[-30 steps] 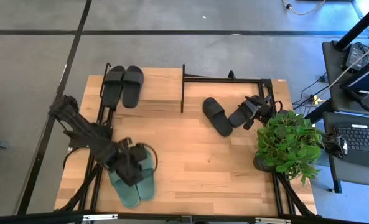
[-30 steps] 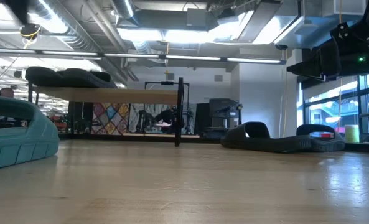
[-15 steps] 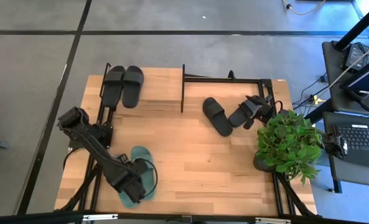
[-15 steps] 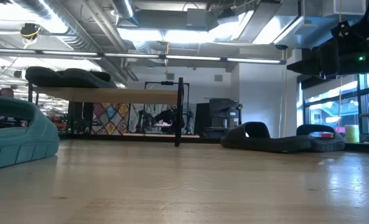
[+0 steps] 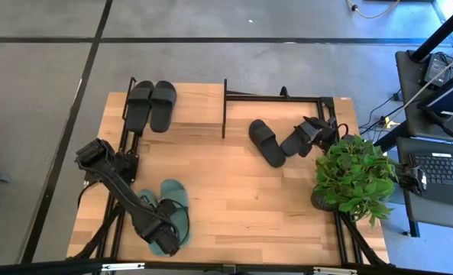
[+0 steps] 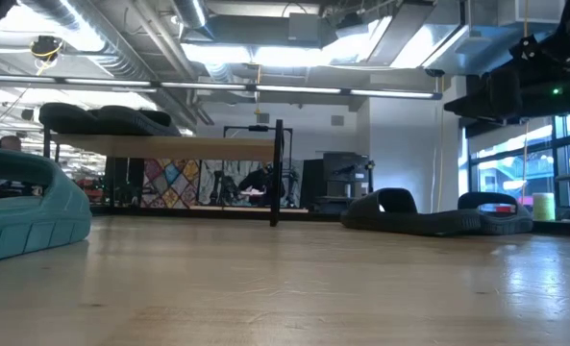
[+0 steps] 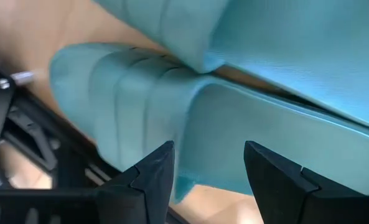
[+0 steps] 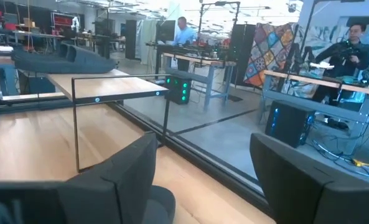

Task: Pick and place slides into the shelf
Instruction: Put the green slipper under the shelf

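Two sage green slides (image 5: 173,216) lie side by side, soles down, at the table's near left. My left gripper (image 5: 163,233) points down over their near ends, open. In the left wrist view its fingers (image 7: 150,177) stand on either side of one green slide's (image 7: 234,130) edge beside the strap; whether they touch it, I cannot tell. The shelf (image 5: 199,107) stands at the far left with two black slides (image 5: 151,105) on its top board. Two more black slides (image 5: 266,142) lie on the table at the far right, next to my open right gripper (image 5: 315,134).
A leafy potted plant (image 5: 354,176) stands at the table's right edge. Bare wood lies in the table's middle (image 5: 249,198). The black frame rail (image 5: 123,221) runs along the left edge, close to my left arm. People show in the room beyond the table.
My left gripper has gone down and toward the table's near edge, over the green slides' near ends, and has turned about while tipping more steeply down. The slides' far ends show more now. The slides have kept their place.
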{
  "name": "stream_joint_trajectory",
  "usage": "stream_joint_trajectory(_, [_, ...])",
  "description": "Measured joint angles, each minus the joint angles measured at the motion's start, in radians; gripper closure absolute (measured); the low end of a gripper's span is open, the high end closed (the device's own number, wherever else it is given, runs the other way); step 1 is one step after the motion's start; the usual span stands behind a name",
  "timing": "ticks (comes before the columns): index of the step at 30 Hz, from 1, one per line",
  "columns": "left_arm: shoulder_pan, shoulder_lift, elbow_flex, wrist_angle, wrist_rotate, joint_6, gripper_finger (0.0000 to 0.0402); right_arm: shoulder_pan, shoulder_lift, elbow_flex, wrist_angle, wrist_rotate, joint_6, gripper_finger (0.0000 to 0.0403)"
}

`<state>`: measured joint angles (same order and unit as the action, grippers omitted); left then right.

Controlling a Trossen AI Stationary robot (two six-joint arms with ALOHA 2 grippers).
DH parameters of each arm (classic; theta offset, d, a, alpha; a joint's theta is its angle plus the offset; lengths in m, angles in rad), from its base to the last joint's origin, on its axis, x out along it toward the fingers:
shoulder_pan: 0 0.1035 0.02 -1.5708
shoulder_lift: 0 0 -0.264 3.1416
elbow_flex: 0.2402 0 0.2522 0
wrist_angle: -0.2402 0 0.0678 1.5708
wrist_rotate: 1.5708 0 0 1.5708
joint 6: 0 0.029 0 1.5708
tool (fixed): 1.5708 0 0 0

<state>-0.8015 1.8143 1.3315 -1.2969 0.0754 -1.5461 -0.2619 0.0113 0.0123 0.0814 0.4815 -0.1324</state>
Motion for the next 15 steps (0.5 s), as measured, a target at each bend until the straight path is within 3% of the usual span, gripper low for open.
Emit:
stream_joint_trajectory(8, [-0.006, 0.01, 0.0, -0.082, 0.014, -0.049, 0.0217, 0.0, 0.0, 0.0, -0.002, 0.0, 0.024, 0.0146])
stream_joint_trajectory(15, [-0.006, 0.066, 0.0, -0.124, 0.023, 0.009, 0.0217, 0.0, 0.0, 0.0, -0.004, 0.0, 0.022, 0.0146])
